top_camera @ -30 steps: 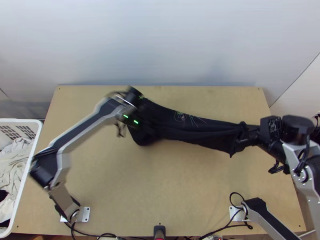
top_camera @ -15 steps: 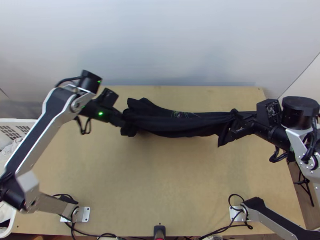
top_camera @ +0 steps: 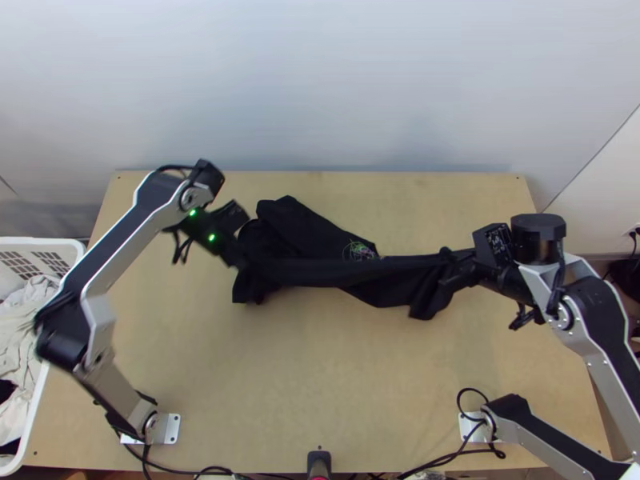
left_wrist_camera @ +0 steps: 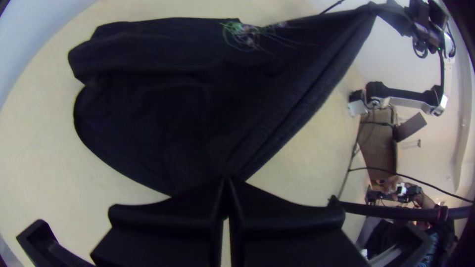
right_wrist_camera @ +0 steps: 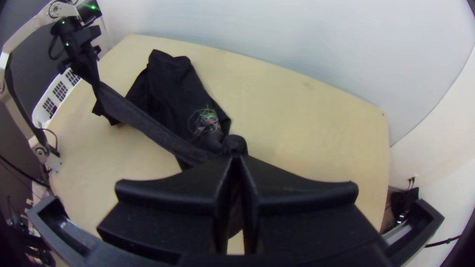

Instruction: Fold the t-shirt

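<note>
Crosswise, black cloth t-shirt (top_camera: 336, 273) stretches left to right | black left gripper (left_wrist_camera: 226, 182), black right gripper (right_wrist_camera: 236, 158) | both jaws clenched on it

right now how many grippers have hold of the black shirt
2: the left gripper pinches the t-shirt toward the top view's left, the right gripper toward its right, with a band of cloth stretched between them.

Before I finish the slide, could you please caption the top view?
Two grippers, left and right, stretch a bunched black t-shirt above the table.
</note>
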`<state>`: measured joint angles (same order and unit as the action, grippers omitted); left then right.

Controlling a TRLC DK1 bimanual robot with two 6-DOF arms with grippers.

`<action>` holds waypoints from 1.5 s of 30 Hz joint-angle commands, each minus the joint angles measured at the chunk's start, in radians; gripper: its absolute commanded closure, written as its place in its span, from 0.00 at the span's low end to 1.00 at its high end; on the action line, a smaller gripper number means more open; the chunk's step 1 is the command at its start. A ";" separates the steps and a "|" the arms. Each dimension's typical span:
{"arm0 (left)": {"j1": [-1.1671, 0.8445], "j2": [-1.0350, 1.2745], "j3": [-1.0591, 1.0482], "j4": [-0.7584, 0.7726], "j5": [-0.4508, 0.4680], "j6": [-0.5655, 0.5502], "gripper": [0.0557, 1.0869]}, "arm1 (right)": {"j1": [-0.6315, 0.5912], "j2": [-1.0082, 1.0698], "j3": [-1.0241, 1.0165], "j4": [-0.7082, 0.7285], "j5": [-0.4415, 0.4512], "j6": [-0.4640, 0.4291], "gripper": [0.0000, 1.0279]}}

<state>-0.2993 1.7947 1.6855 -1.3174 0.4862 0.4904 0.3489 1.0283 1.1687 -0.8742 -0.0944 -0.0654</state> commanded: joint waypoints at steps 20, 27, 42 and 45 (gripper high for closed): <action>-0.314 0.098 0.075 0.388 -0.265 -0.305 0.04 | -0.145 0.059 -0.261 0.250 0.061 -0.054 0.97; -0.520 0.092 -0.086 0.465 -0.383 -0.320 0.04 | -0.163 0.078 -0.268 0.285 0.059 -0.040 0.97; -0.500 0.154 -0.104 0.547 -0.448 -0.345 0.05 | -0.176 0.049 -0.282 0.279 0.059 -0.037 0.97; -0.498 0.154 -0.118 0.578 -0.485 -0.346 0.05 | -0.174 0.044 -0.277 0.274 0.058 -0.036 0.97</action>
<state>-0.7933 1.9423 1.5875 -0.7815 0.0444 0.1493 0.1753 1.0824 0.8890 -0.5915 -0.0349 -0.1017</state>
